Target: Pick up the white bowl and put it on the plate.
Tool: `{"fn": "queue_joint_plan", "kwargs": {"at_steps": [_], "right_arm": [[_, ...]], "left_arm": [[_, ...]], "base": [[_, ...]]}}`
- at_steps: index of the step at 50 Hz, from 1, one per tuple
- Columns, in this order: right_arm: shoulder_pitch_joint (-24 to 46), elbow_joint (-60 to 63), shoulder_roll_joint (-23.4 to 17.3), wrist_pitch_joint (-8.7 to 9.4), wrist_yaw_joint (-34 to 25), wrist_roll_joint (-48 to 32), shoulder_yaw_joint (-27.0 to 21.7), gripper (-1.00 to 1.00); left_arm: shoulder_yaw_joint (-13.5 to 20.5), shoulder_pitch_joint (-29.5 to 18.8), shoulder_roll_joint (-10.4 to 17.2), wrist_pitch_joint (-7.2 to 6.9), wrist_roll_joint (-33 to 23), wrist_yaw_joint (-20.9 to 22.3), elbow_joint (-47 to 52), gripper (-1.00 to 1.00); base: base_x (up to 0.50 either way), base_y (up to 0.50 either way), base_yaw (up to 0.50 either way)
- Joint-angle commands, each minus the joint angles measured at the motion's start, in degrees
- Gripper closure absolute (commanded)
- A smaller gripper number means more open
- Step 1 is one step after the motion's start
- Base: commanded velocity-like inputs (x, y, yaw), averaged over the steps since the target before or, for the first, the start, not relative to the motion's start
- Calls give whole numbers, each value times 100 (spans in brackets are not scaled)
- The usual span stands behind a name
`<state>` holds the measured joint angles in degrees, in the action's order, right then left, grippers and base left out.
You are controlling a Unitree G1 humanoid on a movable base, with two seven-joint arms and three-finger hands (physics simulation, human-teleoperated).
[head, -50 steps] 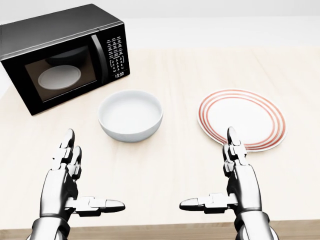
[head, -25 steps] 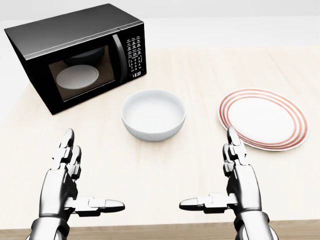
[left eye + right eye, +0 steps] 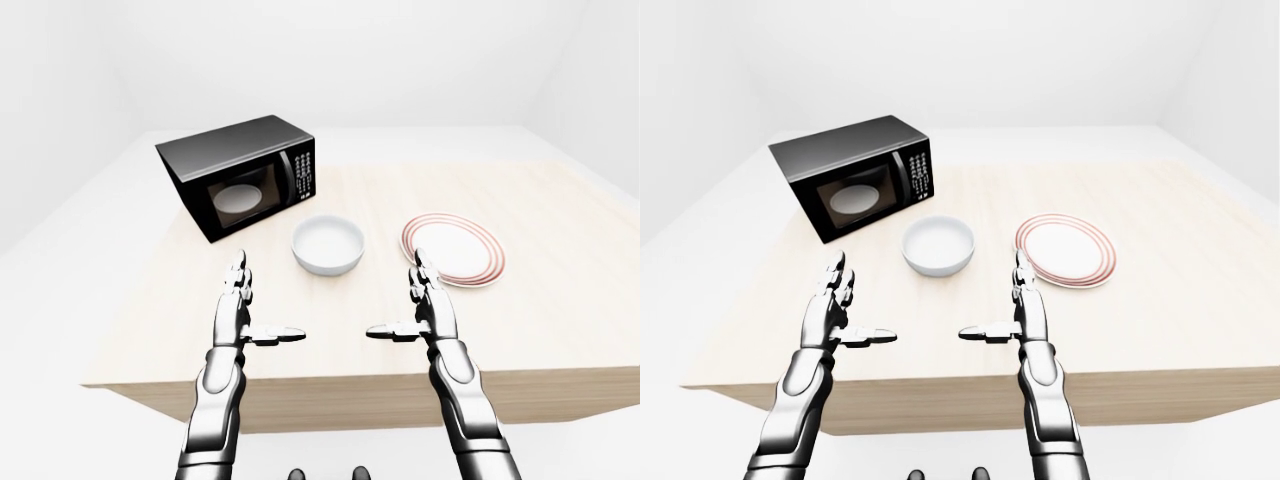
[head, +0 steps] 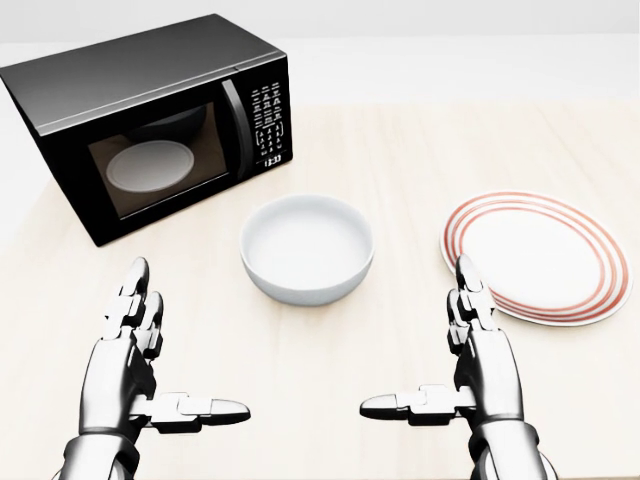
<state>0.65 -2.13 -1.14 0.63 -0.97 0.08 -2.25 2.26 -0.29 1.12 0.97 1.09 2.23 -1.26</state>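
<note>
Both hands, left (image 4: pixel 135 375) and right (image 4: pixel 470 370), hover empty over the table (image 4: pixel 400 160) with fingers spread wide. The bowl (image 4: pixel 307 248) sits beyond and between them, with the plate (image 4: pixel 540 256) just past the right hand.

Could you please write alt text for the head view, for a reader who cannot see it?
An empty white bowl sits mid-table, untouched, with a red-ringed plate to its right and a black microwave at upper left. The robot's left hand and right hand hover open near the bottom edge, holding nothing.
</note>
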Motion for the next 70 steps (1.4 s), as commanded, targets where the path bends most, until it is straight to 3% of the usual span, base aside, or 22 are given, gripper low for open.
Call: {"fn": "queue_joint_plan", "kwargs": {"at_steps": [1,14,15,24,31,35,40,42,47,59,61,66,68,70], "right_arm": [[9,-27,-3,-12,3,-4,2,-100],[33,-43,-5,-3,5,-13,0,-100],[44,-84,-7,-31,6,-18,-2,-100],[30,-74,-9,-34,2,-15,-5,-100],[10,-36,-5,-15,3,-21,2,-100],[9,-62,-7,-44,-2,-20,-2,-100],[19,-92,-6,-61,5,-38,4,-100],[35,-135,-10,-93,10,-48,0,-100],[3,-27,1,-14,20,-87,38,-100],[-15,-36,-10,-107,33,-179,36,-100],[-21,-4,-12,-80,49,-213,38,-100],[-34,82,-68,-29,124,-468,50,-100],[-40,206,-73,135,153,-557,20,-100],[-60,287,-112,132,201,-763,20,-100]], "left_arm": [[-2,-10,-2,36,-5,-4,-45,-100],[-3,8,2,-17,4,3,26,-100],[6,-12,3,44,6,5,-54,-100],[1,-18,2,47,1,3,-64,-100],[-14,17,-5,-62,-3,-6,83,-100],[-1,-1,0,-13,3,1,14,-100],[-19,29,-9,-92,-8,-9,124,-100],[-5,1,-3,-8,-3,-1,11,-100],[1,-7,0,24,3,4,-28,-100],[-2,7,-1,-41,-8,-7,45,-100],[-5,6,-1,-90,-13,-15,91,-100],[8,-28,4,8,-16,-16,-46,-100],[12,-24,6,10,-14,-19,-44,-100],[16,-25,9,-18,-9,-20,-17,-100]], "base": [[18,0,0],[19,0,0],[18,0,0],[19,0,0],[18,0,0],[19,0,0],[19,0,0],[18,0,0],[10,0,0],[0,0,0],[0,0,0],[0,0,0],[0,0,0],[0,0,0]]}}
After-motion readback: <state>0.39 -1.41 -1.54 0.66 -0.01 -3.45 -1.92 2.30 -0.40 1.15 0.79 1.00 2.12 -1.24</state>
